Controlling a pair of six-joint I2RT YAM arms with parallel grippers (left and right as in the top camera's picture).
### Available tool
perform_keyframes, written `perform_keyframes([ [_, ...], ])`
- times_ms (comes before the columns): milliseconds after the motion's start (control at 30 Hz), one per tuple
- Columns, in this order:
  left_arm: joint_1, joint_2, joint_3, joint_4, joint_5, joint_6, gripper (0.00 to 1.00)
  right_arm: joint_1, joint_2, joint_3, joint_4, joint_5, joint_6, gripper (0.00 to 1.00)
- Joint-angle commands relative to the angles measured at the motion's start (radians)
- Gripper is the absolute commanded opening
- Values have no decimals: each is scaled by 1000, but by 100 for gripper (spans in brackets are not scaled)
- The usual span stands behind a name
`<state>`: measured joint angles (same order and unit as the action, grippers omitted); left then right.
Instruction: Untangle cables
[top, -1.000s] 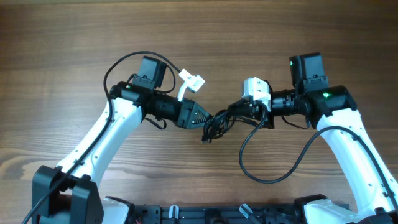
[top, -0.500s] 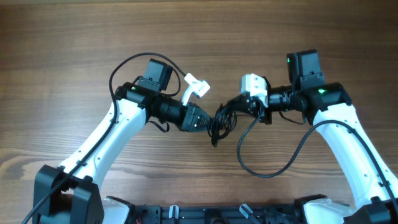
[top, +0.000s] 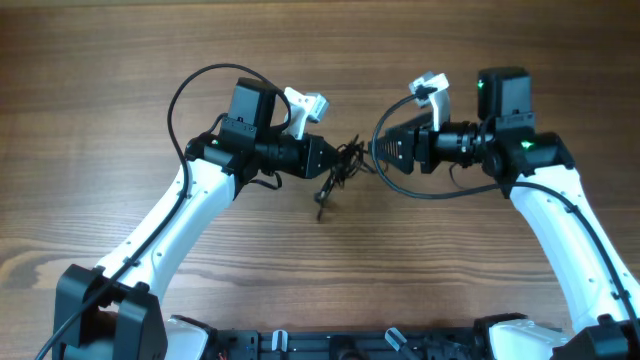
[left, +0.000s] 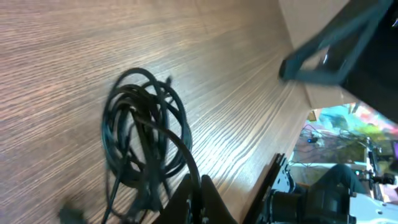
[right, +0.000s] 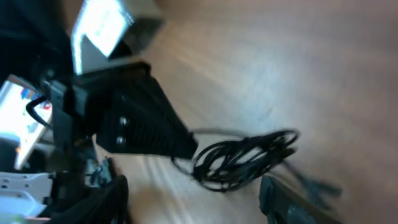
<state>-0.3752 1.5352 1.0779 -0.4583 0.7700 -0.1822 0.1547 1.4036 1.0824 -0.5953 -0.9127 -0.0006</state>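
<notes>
Cables (top: 343, 168): thin black cords wound into one small knot of loops, near the middle of the table (top: 100, 80).

- My left pincer (top: 332, 160) is clamping shut on strands at the knot's 9 o'clock edge; the left wrist view shows the loops (left: 146, 134) fanning out just past my fingertips.
- My right pincer (top: 377, 151) is standing at the knot's 3 o'clock, jaws spread wide, gripping nothing. From that wrist the bundle (right: 242, 155) is showing ahead, between the fingers (right: 292, 199).
- One loose end (top: 321, 208) is trailing toward 7 o'clock. Its tip is too small to make out.
- The knot is not resting on the wood but hanging above it, from my left pincer.

Handling, as I judge it:
- Light, limp and springy.
- The loops are likely snagging one another, so a hard pull would cinch them tighter.
- The thin jacket is probably slick in a loose pinch.

Best hold for the right: a single outer loop on the 3 o'clock side, or the trailing end, never the whole mass.
</notes>
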Motion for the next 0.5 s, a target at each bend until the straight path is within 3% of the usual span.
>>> perform_keyframes([
  [0,-7,1,2,11,-10,-17,4,45,6,3,-66,233,238,70],
  [100,-10,2,1,5,-41,-16,4,71,6,2,-76,374,383,69],
  [200,-38,11,1,-26,-137,-17,4,77,14,2,-79,424,440,58],
  [367,-126,88,1,-53,-280,-17,4,77,62,-56,-71,423,479,57],
  [400,-137,109,1,-58,-310,-18,9,77,73,-68,-71,423,479,57],
  [433,-141,128,1,-61,-339,-31,38,77,81,-76,-70,423,478,57],
  [467,-140,142,1,-62,-370,-64,47,77,87,-80,-68,424,474,57],
])
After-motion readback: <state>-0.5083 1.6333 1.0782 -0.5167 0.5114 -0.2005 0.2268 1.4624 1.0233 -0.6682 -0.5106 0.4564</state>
